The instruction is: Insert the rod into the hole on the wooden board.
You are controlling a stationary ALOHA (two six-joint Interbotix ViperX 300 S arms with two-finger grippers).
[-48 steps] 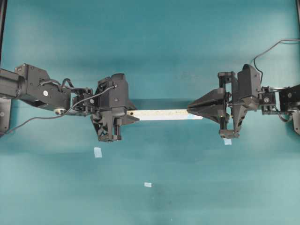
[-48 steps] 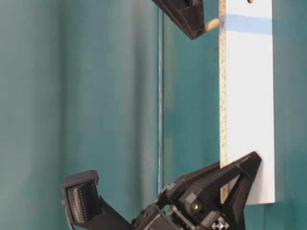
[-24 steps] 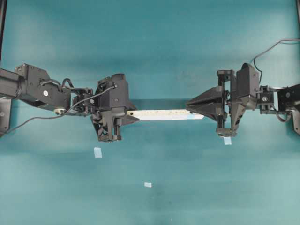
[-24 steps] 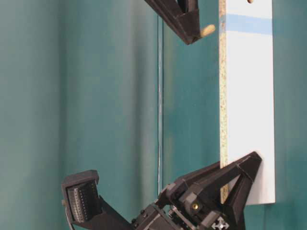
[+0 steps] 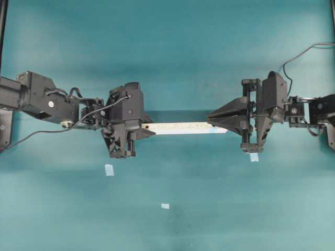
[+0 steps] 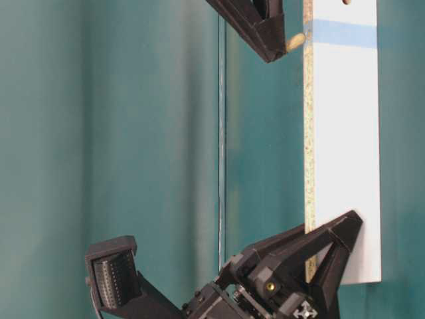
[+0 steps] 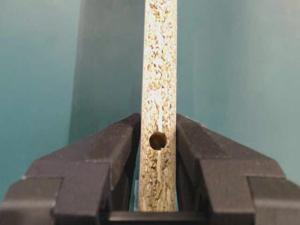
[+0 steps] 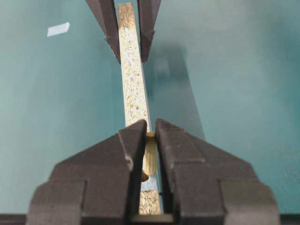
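**Two claws, one board, one rod at the blue mark**

Nearest in the table-level view, the left claw point(image 6: 325, 256) has its two fingers closed on the lower end of the single wooden board point(image 6: 345, 146), which it holds on edge above the teal counter point(image 5: 167, 63). The left wrist view shows the speckled edge pinched between the pads, with one plain dark hole point(image 7: 158, 140) sitting right between them.

Farther along, the right claw point(image 8: 150, 140) is shut tight on the one rod point(image 8: 150, 157), a small cream dowel held sideways between its fingers. In the table-level view the rod's tip point(image 6: 295, 41) touches or just meets the board's speckled edge at the level of the light blue band point(image 6: 345, 33) (whether it has entered the marked hole cannot be told, as the fingers cover that spot). A second hole point(image 6: 346, 2) shows at the top of the white face.

On the counter lie three small pale blue tape squares: one point(image 5: 109, 169) near the left arm, one point(image 5: 165, 206) further out in the open, and one point(image 5: 254, 157) just under the right claw.

No writing or brand can be read anywhere.
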